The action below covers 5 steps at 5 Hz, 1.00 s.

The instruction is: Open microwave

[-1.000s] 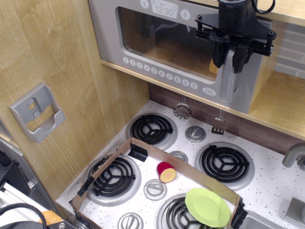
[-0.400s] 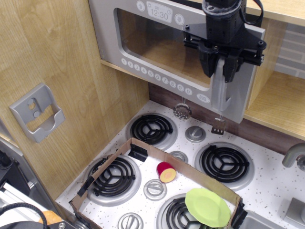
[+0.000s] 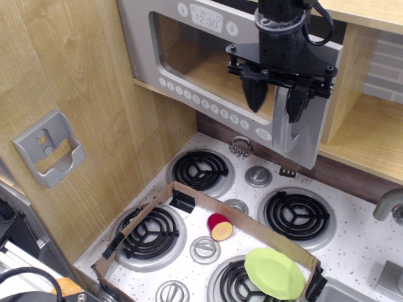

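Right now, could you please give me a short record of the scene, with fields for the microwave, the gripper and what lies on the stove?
microwave: silver-grey, on a wooden shelf above the stove
door: swung partly out on its handle side
handle: vertical grey bar at the door's right edge
gripper: black, fingers on either side of the handle's top
clock: reads 12:30
stove: four coil burners, white speckled top
cardboard frame: lies across the front burners
green plate: front right
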{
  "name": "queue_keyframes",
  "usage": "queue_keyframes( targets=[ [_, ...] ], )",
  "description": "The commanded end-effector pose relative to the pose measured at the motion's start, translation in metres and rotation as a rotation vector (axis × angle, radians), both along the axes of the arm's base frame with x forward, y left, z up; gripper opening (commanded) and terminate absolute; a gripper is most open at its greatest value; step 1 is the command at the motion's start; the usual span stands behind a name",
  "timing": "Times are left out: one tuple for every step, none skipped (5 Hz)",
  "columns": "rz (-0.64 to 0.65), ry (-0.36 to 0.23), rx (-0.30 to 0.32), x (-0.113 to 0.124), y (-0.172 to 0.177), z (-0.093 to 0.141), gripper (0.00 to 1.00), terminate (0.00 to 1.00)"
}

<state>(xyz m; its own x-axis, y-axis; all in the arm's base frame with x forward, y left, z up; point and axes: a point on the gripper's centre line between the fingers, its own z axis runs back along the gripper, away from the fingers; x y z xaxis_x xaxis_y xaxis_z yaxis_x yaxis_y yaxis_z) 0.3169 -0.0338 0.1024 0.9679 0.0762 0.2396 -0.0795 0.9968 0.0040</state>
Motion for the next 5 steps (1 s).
queue_keyframes(
  targets=[
    [0.076,-0.02,0.012,-0.011,0.004,0.015,1.0,0.0],
    [0.11,-0.032,0.017,-0.039,0.008,0.018,1.0,0.0],
    [0.144,-0.025,0.036,-0.06,-0.006,0.027,1.0,0.0],
    [0.128,-0.006,0.014,-0.069,-0.022,0.026,1.0,0.0],
    [0.093,0.028,-0.021,-0.069,-0.043,0.023,1.0,0.0]
  ],
)
